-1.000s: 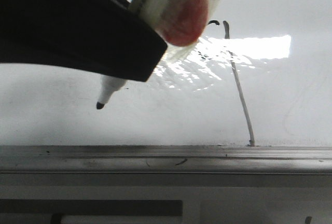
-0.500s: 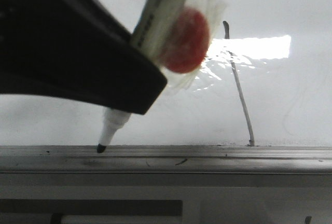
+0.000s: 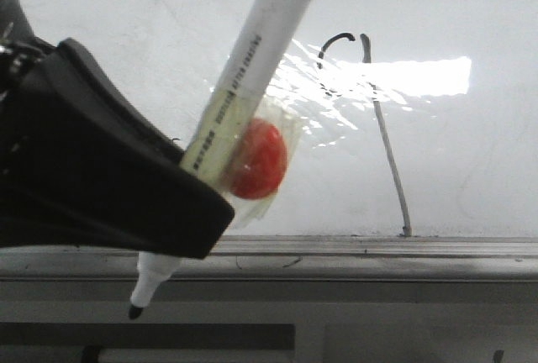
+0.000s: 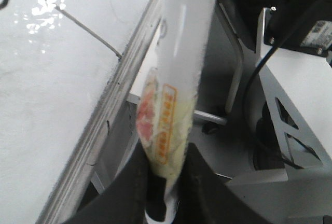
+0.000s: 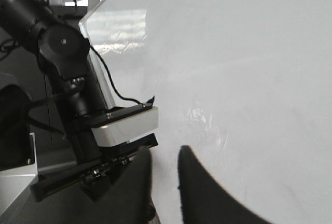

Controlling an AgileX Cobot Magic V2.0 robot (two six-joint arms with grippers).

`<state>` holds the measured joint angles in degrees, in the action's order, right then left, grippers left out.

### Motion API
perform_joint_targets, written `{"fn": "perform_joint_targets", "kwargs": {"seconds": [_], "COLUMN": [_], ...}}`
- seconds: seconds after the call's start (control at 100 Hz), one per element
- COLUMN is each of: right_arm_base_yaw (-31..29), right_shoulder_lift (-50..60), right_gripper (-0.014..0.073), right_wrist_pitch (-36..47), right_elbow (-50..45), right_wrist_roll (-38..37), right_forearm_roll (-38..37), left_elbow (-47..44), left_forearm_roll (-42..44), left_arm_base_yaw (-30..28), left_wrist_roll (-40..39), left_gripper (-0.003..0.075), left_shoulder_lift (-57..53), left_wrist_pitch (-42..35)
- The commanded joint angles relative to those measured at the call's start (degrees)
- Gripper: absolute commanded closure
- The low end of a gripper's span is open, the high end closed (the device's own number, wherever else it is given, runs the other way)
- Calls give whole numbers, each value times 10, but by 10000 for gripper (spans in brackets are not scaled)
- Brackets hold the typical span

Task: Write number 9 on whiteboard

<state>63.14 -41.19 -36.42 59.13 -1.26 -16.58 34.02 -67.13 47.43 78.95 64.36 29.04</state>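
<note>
Black and thin, the number 9 (image 3: pixel 382 119) looks drawn on the shiny whiteboard (image 3: pixel 471 161), while the left gripper's (image 4: pixel 165 182) jaws squeeze the white marker (image 3: pixel 244 107) off the board below its edge.

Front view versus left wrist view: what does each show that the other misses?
Only the front view shows the marker's tip, below the tray edge and off the whiteboard, plus the number 9 whole. Only the left wrist view shows the robot frame behind. Both share the marker, board, downstroke and tray edge.
</note>
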Motion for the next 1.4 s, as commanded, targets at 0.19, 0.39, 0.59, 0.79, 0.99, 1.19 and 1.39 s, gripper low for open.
{"fn": "perform_joint_targets", "kwargs": {"seconds": [0.19,0.39,0.59,0.79,0.99,1.19,1.39], "right_arm_base_yaw": [0,0,0,0,0,0,0], "right_shoulder_lift": [44,44,44,44,44,44,44], "right_gripper": [646,646,646,646,646,646,646], "right_wrist_pitch": [-7,-29,-28,-28,-28,-28,-28], "right_elbow": [17,17,16,15,10,6,6], "right_wrist_roll": [-7,-23,-23,-35,-53,-53,-53], "right_forearm_roll": [-16,-16,-16,-16,-16,-16,-16], "left_elbow": [15,20,36,63,63,63,63], "left_forearm_roll": [-58,-111,-133,-142,-161,-176,-193], "left_arm_base_yaw": [0,0,0,0,0,0,0], "left_wrist_roll": [-204,-217,-217,-217,-217,-217,-217], "left_gripper": [741,741,741,741,741,712,444], "left_shoulder_lift": [-7,-5,30,85,114,114,114], "left_wrist_pitch": [-233,-309,-326,-333,-361,-401,-417]}}
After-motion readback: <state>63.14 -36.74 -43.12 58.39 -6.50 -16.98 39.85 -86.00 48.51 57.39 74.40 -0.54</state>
